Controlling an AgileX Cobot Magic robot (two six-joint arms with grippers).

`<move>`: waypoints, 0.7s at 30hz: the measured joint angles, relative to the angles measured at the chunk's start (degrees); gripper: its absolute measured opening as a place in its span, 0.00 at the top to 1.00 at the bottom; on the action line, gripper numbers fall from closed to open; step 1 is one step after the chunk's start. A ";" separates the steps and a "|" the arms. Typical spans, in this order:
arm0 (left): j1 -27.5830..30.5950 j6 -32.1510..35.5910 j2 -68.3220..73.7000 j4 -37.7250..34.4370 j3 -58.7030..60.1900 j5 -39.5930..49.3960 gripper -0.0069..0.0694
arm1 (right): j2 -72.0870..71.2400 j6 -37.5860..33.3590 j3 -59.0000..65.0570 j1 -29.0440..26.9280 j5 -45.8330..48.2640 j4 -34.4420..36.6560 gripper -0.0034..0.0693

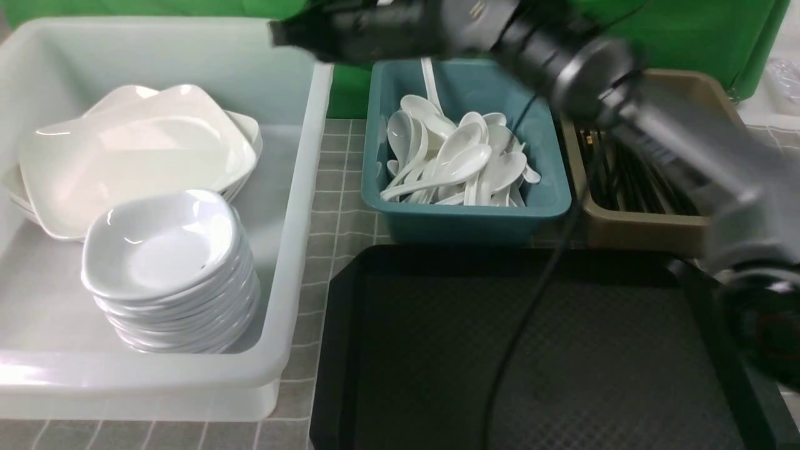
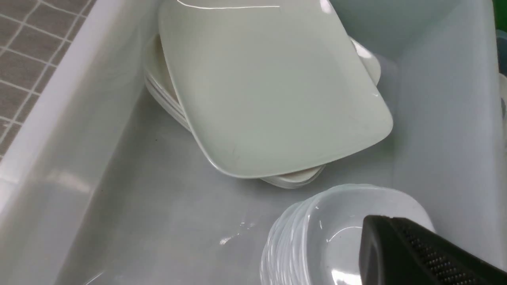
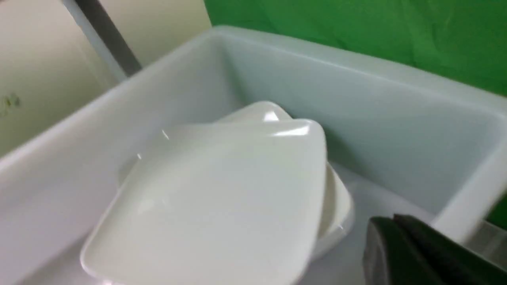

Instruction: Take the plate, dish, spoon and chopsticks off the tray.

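The black tray [image 1: 437,350] lies at the front, its visible surface bare. The top white plate [image 1: 137,150] rests skewed on other plates in the white bin; it also shows as the plate [image 2: 269,91] and the plate [image 3: 214,198] in the wrist views. A stack of small dishes [image 1: 165,250] stands in front of it. White spoons [image 1: 456,165] fill the teal bin, and dark chopsticks [image 1: 625,181] lie in the brown bin. My right gripper [image 3: 392,219] is shut and empty, and blurred, near the white bin's far right rim. My left gripper [image 2: 368,221] is shut and empty, out of the front view.
The big white bin [image 1: 300,187] takes up the left side. The teal bin [image 1: 469,215] and the brown bin [image 1: 644,231] stand behind the tray. My right arm [image 1: 562,56] reaches across the back above both bins, and its black cable [image 1: 537,281] hangs over the tray. A grey checked cloth [image 1: 337,206] covers the table.
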 joint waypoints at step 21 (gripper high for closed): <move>0.00 -3.55 26.50 5.45 0.00 -7.68 0.90 | -20.99 1.81 7.58 -11.02 36.89 -20.33 0.93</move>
